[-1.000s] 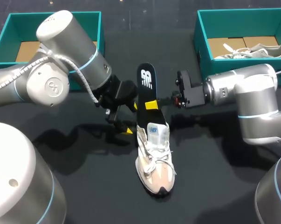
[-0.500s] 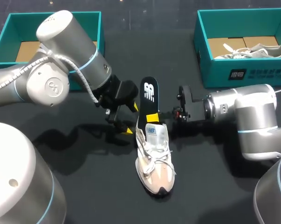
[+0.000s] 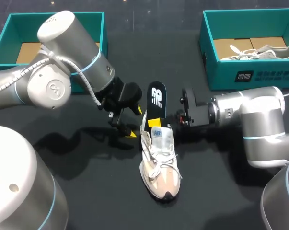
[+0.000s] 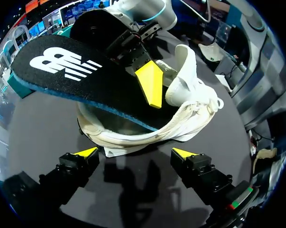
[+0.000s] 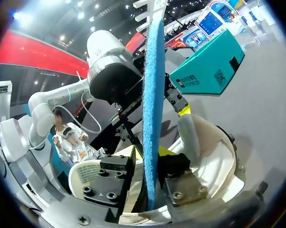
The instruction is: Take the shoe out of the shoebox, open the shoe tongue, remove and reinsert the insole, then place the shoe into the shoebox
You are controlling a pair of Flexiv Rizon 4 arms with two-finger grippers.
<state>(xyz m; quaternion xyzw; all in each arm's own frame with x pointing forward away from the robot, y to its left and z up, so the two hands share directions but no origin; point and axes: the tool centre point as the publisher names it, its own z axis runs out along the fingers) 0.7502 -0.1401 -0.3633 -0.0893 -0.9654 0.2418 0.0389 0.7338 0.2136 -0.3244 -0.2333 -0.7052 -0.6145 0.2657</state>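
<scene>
- Now the right gripper [image 3: 155, 120] has its fingers slightly open around the insole [image 3: 156, 98]. The insole's toe end is tucked into the shoe's collar and its heel end stands up toward the far side.
- The shoe [image 3: 159, 165] stands mid-table with its toe near, between the left shoebox [image 3: 12, 28] and the right shoebox [image 3: 221, 76].
- The left gripper [image 4: 134, 154] hangs just left of the heel — fingers spread, touching nothing.
- As I judge it, the insole should slide toward the toe at a shallow angle, centred under the tongue. Bracing the heel with the left gripper would help — otherwise the shoe may skid.
</scene>
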